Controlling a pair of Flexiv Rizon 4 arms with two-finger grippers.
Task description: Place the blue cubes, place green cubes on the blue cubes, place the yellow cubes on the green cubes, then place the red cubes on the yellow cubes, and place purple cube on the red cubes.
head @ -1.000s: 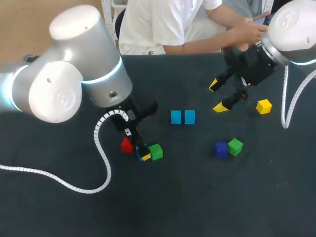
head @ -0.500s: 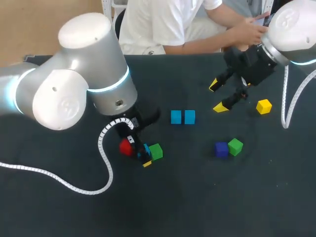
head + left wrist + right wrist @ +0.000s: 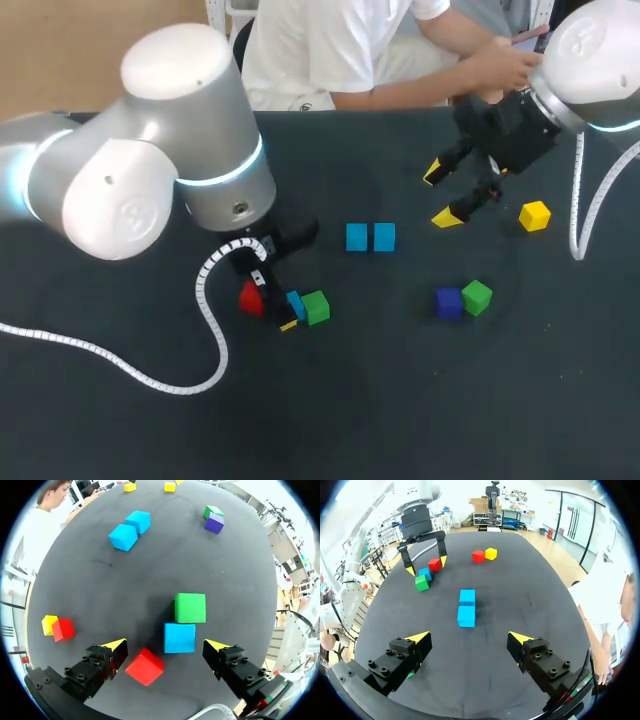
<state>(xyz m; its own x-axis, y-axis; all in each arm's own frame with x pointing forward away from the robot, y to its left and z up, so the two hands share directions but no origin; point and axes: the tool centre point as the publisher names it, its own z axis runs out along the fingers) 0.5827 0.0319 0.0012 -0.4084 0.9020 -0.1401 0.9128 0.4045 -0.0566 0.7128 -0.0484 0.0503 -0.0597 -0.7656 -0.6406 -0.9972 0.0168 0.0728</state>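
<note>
The left arm has shifted only slightly over the last second: its fingers were down among the cubes, and the left gripper [image 3: 166, 645] is still low at them, fingers spread wide and holding nothing. A blue cube [image 3: 179, 637] now shows plainly on the table [image 3: 150, 580] where the fingertips were. The right arm hasn't budged. So here's the layout: the blue cube lies between the left gripper's open fingers, a little nearer one of them, with a green cube [image 3: 190, 607] touching its far face, dead ahead. A red cube [image 3: 144, 666] sits turned cornerwise just beside the blue, back toward the wrist and close to the other finger. That's the relation that counts, I'd say: blue and green line up along the way the gripper points, so a squeeze would meet the blue on its two free side faces. The red cube's corner looks to be in the closing path, though, and could get nudged. Out in the middle, the blue pair [image 3: 370, 237] sits side by side, not quite touching, apart from this cluster, and the left arm is clearly the nearer one to the loose blue. The right gripper [image 3: 440, 196] is open and empty too, held over the far side near a yellow cube [image 3: 535, 215]. Closer in, a purple cube [image 3: 448, 302] and another green [image 3: 477, 296] touch each other. No print or label can be read on any cube.
</note>
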